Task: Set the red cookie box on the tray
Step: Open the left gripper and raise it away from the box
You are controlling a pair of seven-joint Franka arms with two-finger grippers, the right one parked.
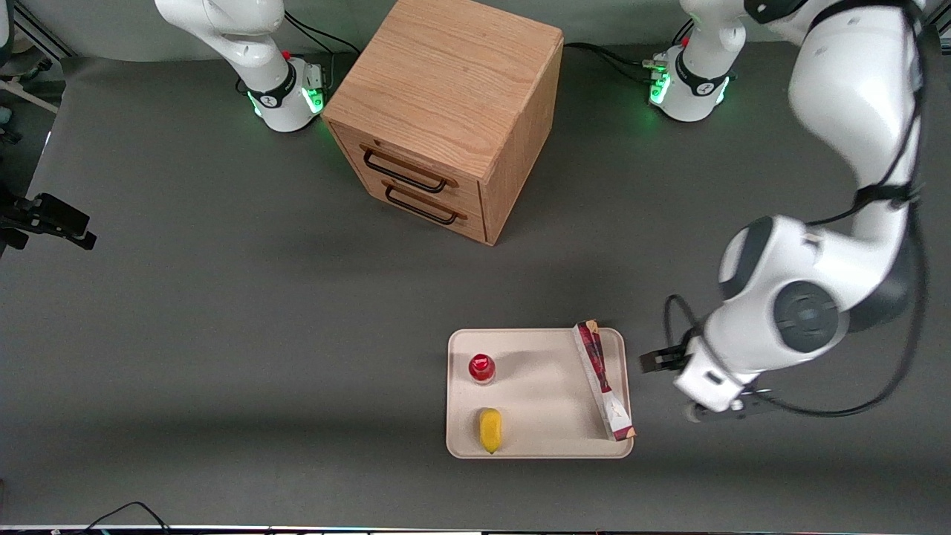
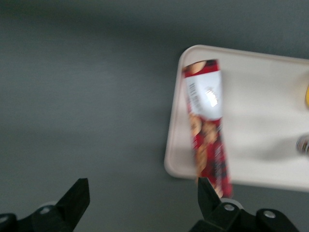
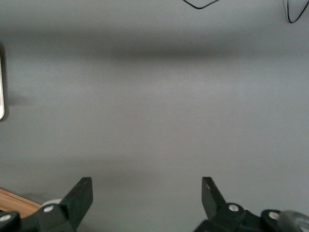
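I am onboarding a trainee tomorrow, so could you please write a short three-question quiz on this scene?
1. True or false: the red cookie box lies on the tray.
2. How many items share the tray with it?
3. The gripper is: A) clamped on the box, B) open above the table beside the tray.

Key: 1 true; 2 two, the red-capped bottle and the yellow object; 3 B.

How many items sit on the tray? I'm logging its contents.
3 on the tray: red cookie box along the working arm's edge, red-capped bottle, yellow object nearer the camera. The end effector is open beside the tray.
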